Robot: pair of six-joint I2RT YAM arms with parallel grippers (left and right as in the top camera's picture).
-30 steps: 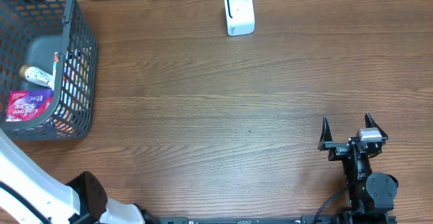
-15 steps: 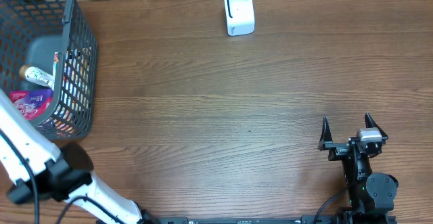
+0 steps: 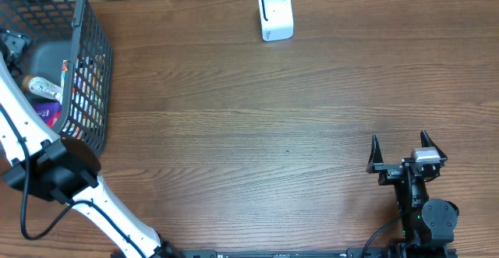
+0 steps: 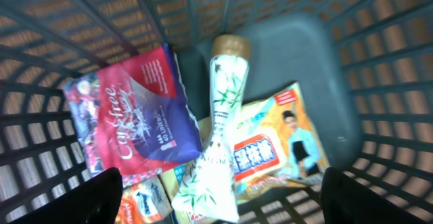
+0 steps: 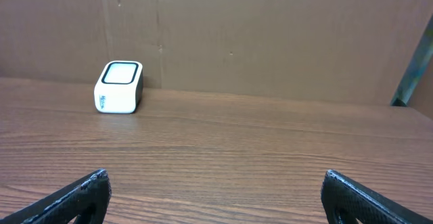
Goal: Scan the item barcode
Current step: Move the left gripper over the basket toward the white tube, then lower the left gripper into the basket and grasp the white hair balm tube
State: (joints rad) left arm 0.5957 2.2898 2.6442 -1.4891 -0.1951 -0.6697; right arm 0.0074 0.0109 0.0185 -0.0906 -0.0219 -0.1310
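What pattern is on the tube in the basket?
The tube is white with a green bamboo-leaf print; the left wrist view shows it best.

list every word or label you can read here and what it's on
"Carefree": white script on the purple and pink pack in the basket
"40 LINERS": small print below it on the same pack, blurred, so not certain
orange packet: big white characters on a red band, too blurred to quote
bamboo-print tube: small print low on it, unreadable
white scanner: a small mark low on it, too small to read
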